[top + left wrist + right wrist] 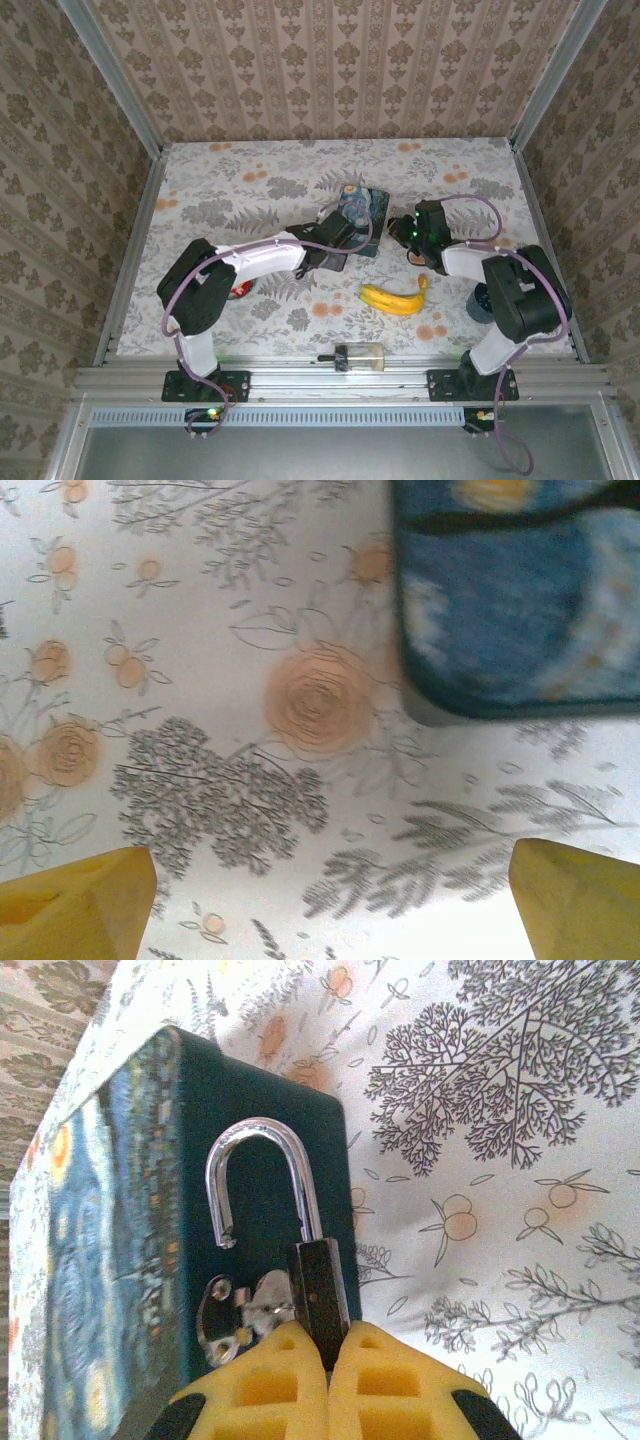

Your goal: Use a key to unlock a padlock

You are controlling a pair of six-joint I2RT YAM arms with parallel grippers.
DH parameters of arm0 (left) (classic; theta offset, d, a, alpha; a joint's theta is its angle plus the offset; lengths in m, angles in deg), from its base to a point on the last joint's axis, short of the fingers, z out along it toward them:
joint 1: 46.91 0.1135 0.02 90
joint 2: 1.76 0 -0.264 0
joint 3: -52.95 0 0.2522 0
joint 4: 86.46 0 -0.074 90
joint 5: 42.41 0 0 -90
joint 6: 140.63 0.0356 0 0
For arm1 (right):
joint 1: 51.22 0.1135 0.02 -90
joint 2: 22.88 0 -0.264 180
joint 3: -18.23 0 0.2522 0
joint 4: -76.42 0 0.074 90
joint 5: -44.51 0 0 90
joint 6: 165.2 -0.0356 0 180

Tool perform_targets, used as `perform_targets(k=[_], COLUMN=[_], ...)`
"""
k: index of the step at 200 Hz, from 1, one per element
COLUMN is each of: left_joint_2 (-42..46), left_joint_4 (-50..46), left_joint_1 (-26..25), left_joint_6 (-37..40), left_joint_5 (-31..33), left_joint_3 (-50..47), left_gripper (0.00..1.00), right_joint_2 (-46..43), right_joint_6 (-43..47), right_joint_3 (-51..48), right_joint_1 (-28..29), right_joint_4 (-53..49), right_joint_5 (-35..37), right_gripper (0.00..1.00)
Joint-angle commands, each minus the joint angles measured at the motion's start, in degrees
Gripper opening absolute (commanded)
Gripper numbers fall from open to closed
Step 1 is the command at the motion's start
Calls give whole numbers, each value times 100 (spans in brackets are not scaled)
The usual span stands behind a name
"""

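Holding the padlock firm while the key side is worked

Spreading across the flowered table [200, 180] are a blue tin box [372, 205] near the middle and a banana [392, 299] nearer the arms. Both arms reach in toward the box.

The left gripper [330, 905] hangs low over bare tablecloth just beside a corner of the box. Its jaws are spread wide and there is nothing between them.

The right gripper [330, 1375] is pinched closed on the dark body of the padlock [318, 1290] and holds it up against the side of the box. The shackle [255, 1135] rises above the pads. One leg enters the body and the other appears to end free, so the lock looks sprung or very nearly so. A small silvery piece at the body's side is probably the box's latch, though its shape is hard to read.

To do this step well, the right pads should clamp the body's flat faces without sliding up onto the shackle. The left jaws should meet the key squarely on its head and close fully before any twist. They should turn about the key's own axis so that the lock is not levered out of the grip, and they should stay clear of the box edge.
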State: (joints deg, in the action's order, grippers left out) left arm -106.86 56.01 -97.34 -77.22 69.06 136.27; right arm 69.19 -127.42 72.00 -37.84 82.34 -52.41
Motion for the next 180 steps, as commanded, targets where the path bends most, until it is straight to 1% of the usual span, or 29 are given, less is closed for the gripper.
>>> perform_targets(k=[1, 29, 54, 71, 92, 108, 125, 180], left_joint_2=[90, 133, 299, 443, 621, 763, 912, 1286], left_joint_4=[161, 192, 230, 262, 278, 295, 372, 419], left_joint_1=[242, 486, 599, 673, 724, 730, 745, 762], left_joint_6=[-94, -80, -85, -134, -195, -223, -297, -494], left_joint_5=[68, 12, 2, -90, -167, -195, -248, -317], left_joint_3=[-83, -79, -162, -246, -360, -438, -556, -805], left_gripper=[92, 92, 96, 100, 100, 100, 100, 100], right_joint_2=[-464, -881, -1175, -1209, -1136, -995, -801, -95], right_joint_6=[260, 644, 1133, 1526, 1893, 2110, 2286, 2681], right_joint_3=[-115, -79, 137, 379, 611, 752, 868, 1290], right_joint_1=[-19, -34, -102, -241, -442, -641, -850, -1335], right_joint_4=[-566, -1400, -2368, -3068, -3626, -3898, -4044, -4217], right_joint_5=[273, 340, 261, -61, -540, -965, -1261, -1802], right_gripper=[0, 0, 0, 0, 0, 0, 0, 0])
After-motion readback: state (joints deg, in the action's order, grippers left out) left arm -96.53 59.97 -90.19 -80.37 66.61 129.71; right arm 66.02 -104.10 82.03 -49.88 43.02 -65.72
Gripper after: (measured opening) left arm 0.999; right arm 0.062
